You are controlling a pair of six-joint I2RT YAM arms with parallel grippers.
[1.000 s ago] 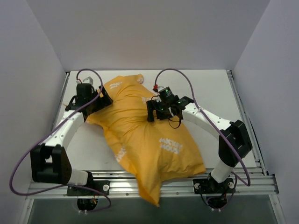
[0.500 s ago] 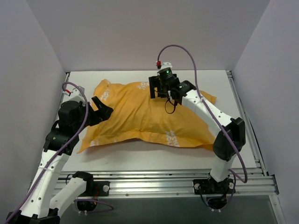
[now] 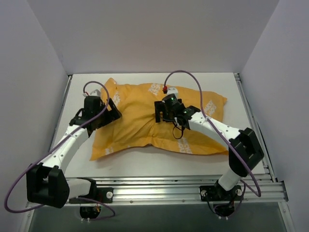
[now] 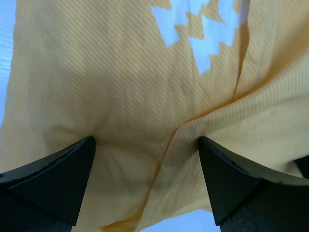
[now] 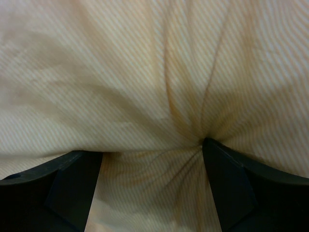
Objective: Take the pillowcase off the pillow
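The pillow is hidden wholly inside the pillowcase (image 3: 140,128), which is laid across the counter (image 3: 159,162) beneath both claws. From above, the fingertips of the left claw (image 3: 112,112) and right claw (image 3: 164,117) are largely masked by their own black housings, and their spread is hard to read there. It is settled by the wrist views. The left claw is held wide, with a raised fold running between its fingers (image 4: 58,179). The right claw is likewise spread, its tips pressed into cloth puckered toward one finger. White print (image 4: 193,34) is shown ahead of the left claw only.
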